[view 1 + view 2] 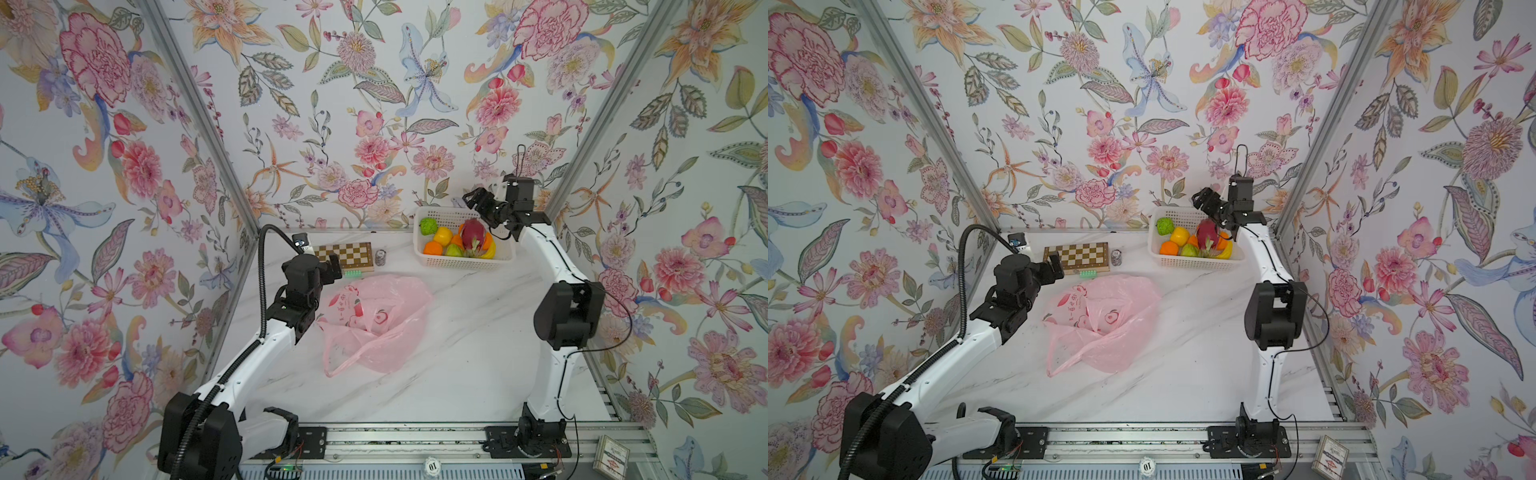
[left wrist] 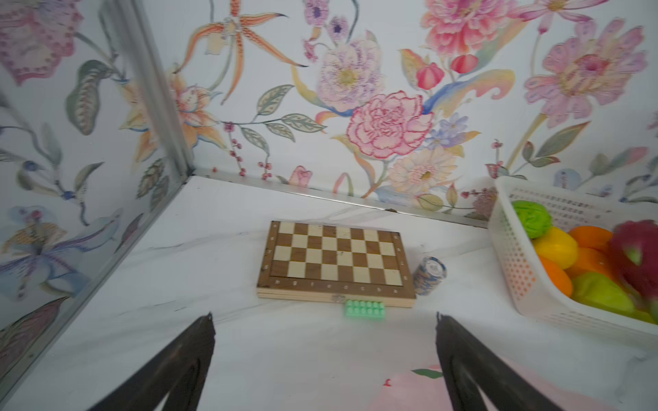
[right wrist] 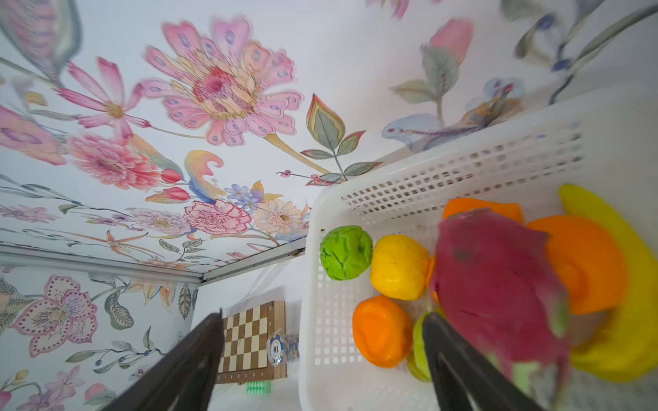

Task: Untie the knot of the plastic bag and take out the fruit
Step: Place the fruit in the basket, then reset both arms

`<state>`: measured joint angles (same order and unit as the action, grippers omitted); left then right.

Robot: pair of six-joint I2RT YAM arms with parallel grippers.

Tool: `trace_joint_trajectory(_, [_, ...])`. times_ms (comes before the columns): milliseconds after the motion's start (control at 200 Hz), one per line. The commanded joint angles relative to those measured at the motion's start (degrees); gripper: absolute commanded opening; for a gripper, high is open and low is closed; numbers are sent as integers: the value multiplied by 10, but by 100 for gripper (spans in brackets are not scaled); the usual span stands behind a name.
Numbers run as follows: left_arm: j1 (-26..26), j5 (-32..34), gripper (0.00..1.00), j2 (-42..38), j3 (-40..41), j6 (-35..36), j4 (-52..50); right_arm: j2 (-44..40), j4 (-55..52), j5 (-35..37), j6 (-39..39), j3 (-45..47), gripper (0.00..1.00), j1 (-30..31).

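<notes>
From where I stood, the plastic bag [image 1: 376, 320] lay slack and crumpled on the marble table [image 1: 457, 365], a little left of the middle in both top views, its red print facing up. One loop handle [image 1: 338, 361] trailed loose at the bag's lower left edge.

The fruit [image 1: 457, 241] sat in the white basket [image 1: 465, 262] at the upper right of the table. The dragon fruit [image 1: 473, 236] stood on top of the pile. To its left were a bumpy green fruit [image 1: 427, 226], a yellow one [image 1: 443, 235], an orange [image 1: 433, 248] and a smooth green one [image 1: 454, 250]. A banana [image 1: 492, 250] lay along the right wall.

The right gripper [image 3: 322, 315] hung above the basket's upper right rim, its claw spread wide with nothing between the fingers. In the right wrist view the dragon fruit showed blurred just beside one finger [image 3: 452, 356]; whether they touched I could not tell.

The left gripper [image 2: 324, 315] hovered off the bag's upper left edge, its claw also wide and empty, pointing toward the chessboard [image 1: 343, 253]. A chip stack [image 1: 380, 257] stood just right of the board, and a green brick [image 1: 354, 273] sat against its lower edge.
</notes>
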<state>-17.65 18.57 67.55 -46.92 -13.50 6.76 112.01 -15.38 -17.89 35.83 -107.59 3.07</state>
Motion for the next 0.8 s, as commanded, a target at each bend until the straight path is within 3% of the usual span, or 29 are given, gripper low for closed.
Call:
trace_joint_trajectory(0, [12,98,99,-32,67,27,39,-107,85,64,-46,168,90,-27])
trace_joint_trajectory(175, [25,82,99,-50,158,48,88,-246,200,178,-78,434,93,-68])
trace_joint_trajectory(370, [33,36,99,-16,227,92,226,-291,226,286,-206,551,99,-75])
trace_joint_trajectory(445, [51,-8,99,15,199,104,215,-287,271,314,-226,587,99,-80])
trace_joint_trajectory(600, [77,-49,99,101,170,149,292,-221,368,295,-241,628,99,-95])
trace_joint_trajectory(656, [87,-53,99,128,155,152,316,-192,347,272,-234,592,99,-102])
trace_joint_trajectory(796, [126,-123,99,190,155,134,445,-123,550,173,-201,605,99,-109])
